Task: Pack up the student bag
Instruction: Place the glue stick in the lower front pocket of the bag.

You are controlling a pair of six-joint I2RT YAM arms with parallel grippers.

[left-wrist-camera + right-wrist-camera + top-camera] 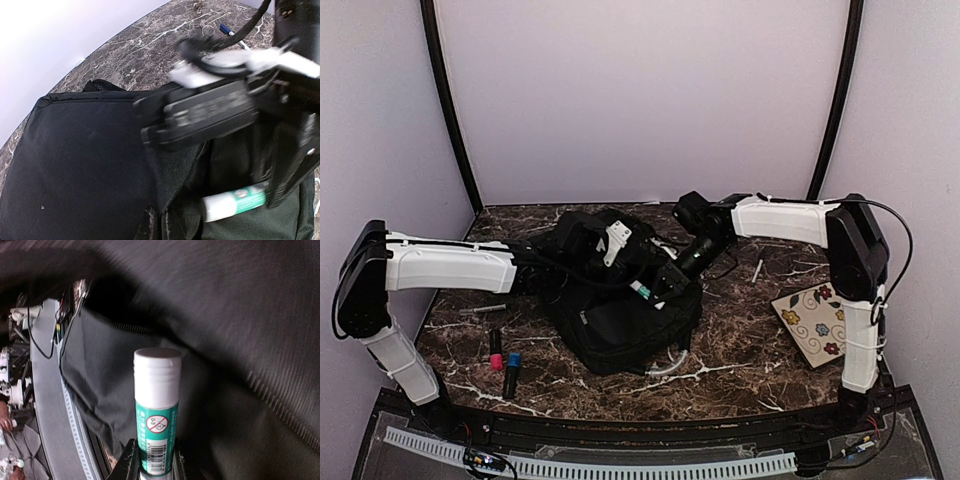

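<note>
The black student bag [620, 325] lies in the middle of the table with its top opening held apart. My left gripper [632, 262] is shut on the edge of the bag's fabric flap [177, 170] and holds it up; its fingertips [150, 226] show at the bottom of the left wrist view. My right gripper [662, 284] is shut on a green and white glue stick [156, 405], cap end forward, at the mouth of the bag. The stick also shows in the top view [641, 291] and in the left wrist view [235, 201], just outside the opening.
A pink marker [495, 351], a blue-capped marker [511, 372] and a grey pen [480, 310] lie left of the bag. A flower-patterned flat item [815, 322] and a pen [757, 270] lie to the right. The table's front edge is close below the bag.
</note>
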